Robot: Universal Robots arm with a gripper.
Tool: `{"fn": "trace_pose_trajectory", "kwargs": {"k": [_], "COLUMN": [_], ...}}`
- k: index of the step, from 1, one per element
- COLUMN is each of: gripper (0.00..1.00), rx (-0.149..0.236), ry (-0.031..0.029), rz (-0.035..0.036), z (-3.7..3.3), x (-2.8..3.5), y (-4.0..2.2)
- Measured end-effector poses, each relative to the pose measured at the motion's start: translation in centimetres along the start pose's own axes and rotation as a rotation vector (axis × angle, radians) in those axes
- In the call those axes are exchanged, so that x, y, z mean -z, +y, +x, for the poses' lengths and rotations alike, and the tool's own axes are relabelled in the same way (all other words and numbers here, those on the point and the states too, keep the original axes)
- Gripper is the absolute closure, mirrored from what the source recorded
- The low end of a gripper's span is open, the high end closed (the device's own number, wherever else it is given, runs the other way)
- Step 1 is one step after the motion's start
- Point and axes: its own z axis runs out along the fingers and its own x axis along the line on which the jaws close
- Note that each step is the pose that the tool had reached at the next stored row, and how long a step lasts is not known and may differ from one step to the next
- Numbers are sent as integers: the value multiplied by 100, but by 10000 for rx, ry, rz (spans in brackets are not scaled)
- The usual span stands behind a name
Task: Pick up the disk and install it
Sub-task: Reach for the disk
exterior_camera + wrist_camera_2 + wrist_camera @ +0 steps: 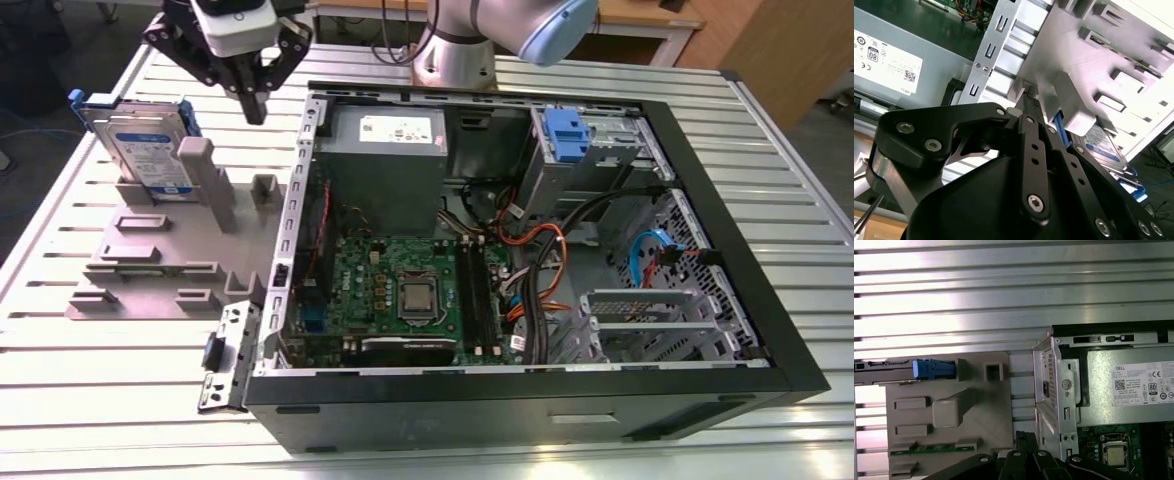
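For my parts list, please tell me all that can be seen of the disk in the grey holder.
The disk is a flat rectangular drive, seemingly silver-grey metal, with a white-and-blue label and blue plastic side rails. It stands upright on edge in the grey holder, at the exterior view's left, outside the computer case. Only the holder touches it; the gripper hangs beside it, apart.

A workshop: opened computer case [467, 410] on slatted aluminium table [120, 400].
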Motion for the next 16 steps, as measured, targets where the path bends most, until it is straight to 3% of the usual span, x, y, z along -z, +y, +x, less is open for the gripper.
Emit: {"fn": "trace_pose_trajectory", "kwargs": {"k": [16], "gripper": [89], "rx": [0], "ry": [0], "rz": [-1], "z": [232], "x": [-1], "y": [-17]}}
